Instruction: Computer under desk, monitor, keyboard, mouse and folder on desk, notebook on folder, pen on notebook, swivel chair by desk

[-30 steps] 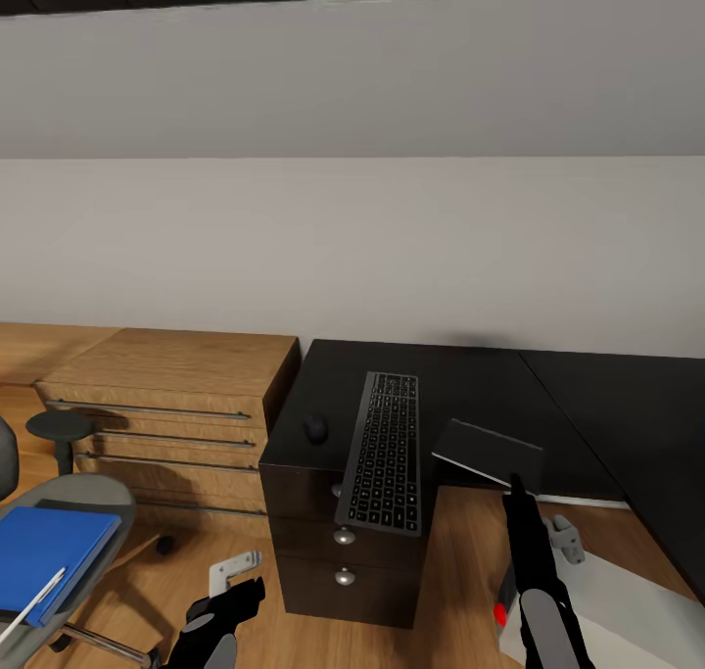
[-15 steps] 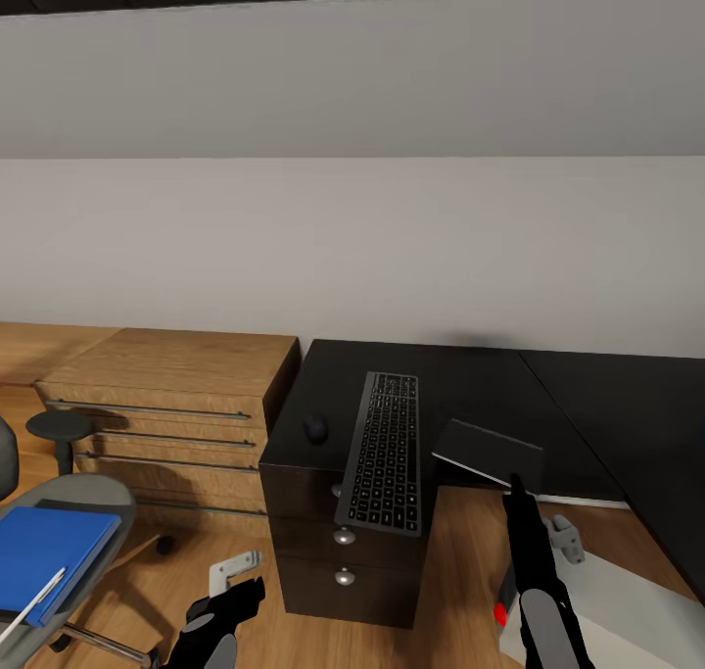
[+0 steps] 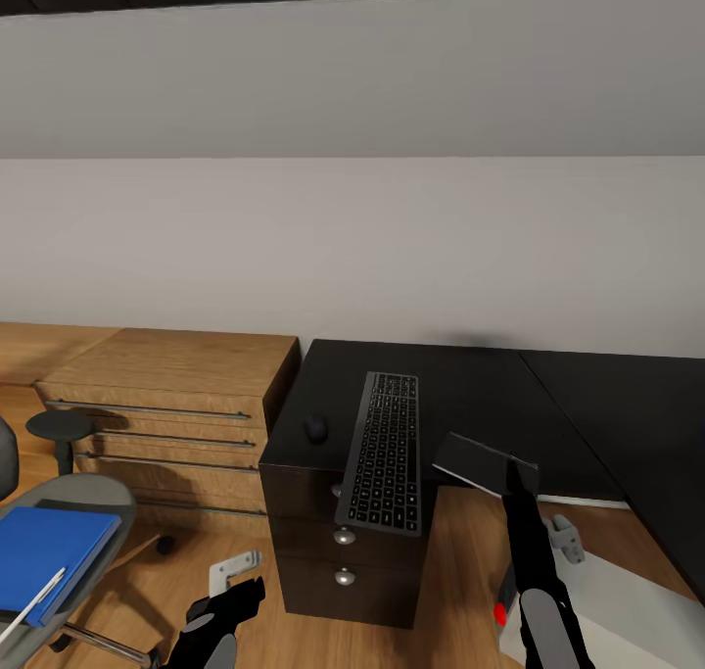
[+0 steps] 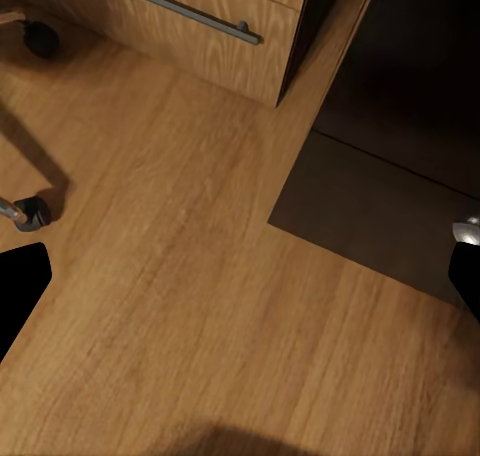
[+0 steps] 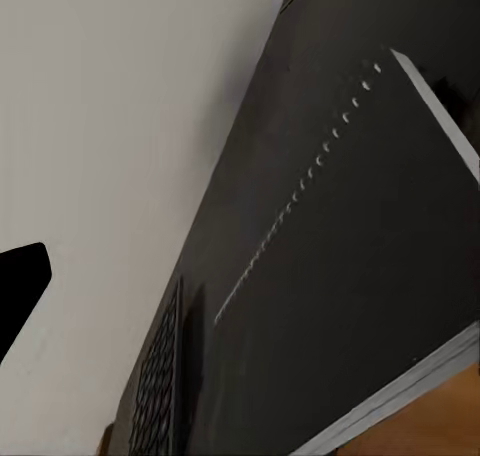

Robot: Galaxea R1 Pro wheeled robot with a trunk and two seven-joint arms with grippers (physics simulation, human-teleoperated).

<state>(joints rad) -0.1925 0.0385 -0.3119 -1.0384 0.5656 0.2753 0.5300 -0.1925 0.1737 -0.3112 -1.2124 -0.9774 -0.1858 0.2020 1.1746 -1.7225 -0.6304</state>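
On the black desk [image 3: 470,385] the grey keyboard [image 3: 385,449] lies lengthwise, its near end over the front edge. The small black mouse [image 3: 315,427] sits beside it, toward the wooden drawers. A dark notebook [image 3: 483,461] overhangs the desk's front edge, tilted. My right gripper [image 3: 514,469] is at its near edge. In the right wrist view one finger [image 5: 20,291] stands wide to the side and the notebook [image 5: 340,276] covers the other. The blue folder [image 3: 49,547] with the white pen [image 3: 34,596] lies on the swivel chair [image 3: 93,493]. My left gripper [image 3: 230,600] hangs open above the floor.
A dark drawer pedestal [image 3: 343,551] with round knobs stands under the keyboard's end. Light wooden drawers [image 3: 166,395] adjoin the desk. The silver computer [image 3: 607,615] with a red light stands on the floor by my right arm. Wooden floor [image 4: 200,276] lies below the left gripper.
The notebook has slid a little toward the front and left and turned slightly. The left arm and the other things have not moved.
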